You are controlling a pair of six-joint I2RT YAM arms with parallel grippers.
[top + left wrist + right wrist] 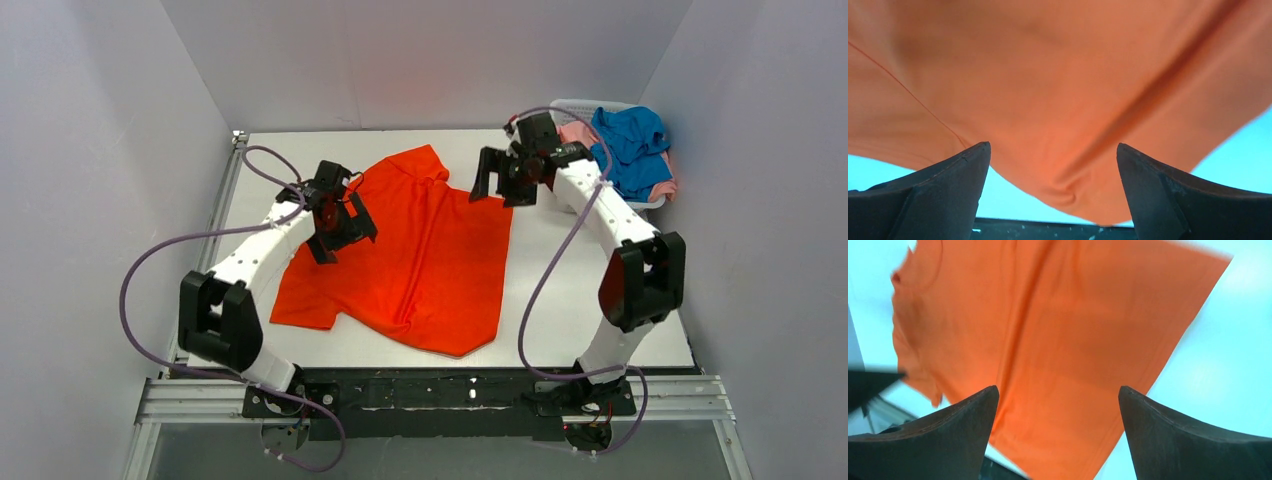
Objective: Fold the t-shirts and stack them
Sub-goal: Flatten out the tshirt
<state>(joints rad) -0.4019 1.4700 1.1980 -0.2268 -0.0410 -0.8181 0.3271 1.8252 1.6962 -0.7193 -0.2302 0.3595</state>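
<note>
The orange-red t-shirt point(420, 260) is a soft, matte knit. It lies mostly flat across the middle of the white table point(570, 300), with a long crease running from 12 toward 6 o'clock down its body and shallower ripples near the edge at 5 o'clock. One short sleeve sticks out at 7 o'clock, and another lobe of cloth peaks at 12 (whether collar or sleeve I cannot tell). At the table's 2 o'clock corner stands a white slotted plastic basket point(572, 104). The blue t-shirt point(630, 145) is crumpled on top of it, and the pale pink t-shirt point(577, 133) is bunched beneath, showing at the rim.

The left arm reaches up from its base at 7 o'clock, elbow folded low and forearm angled toward 1 o'clock. The left gripper point(342, 238) hangs over the shirt's 9 o'clock edge. Its jaws stand wide apart with nothing between them. In the left wrist view its dark, wedge-shaped fingers point(948, 185) frame orange cloth close below, with a thin seam line running across it.

The right arm rises from 5 o'clock, elbow bent at 3 o'clock and forearm running toward 11 o'clock. The right gripper point(500, 188) hovers by the shirt's 1 o'clock corner. It too is spread wide and holds nothing. Its fingers point(1188, 440) look down on the shirt's body, the central fold and a straight edge against the pale table.
</note>
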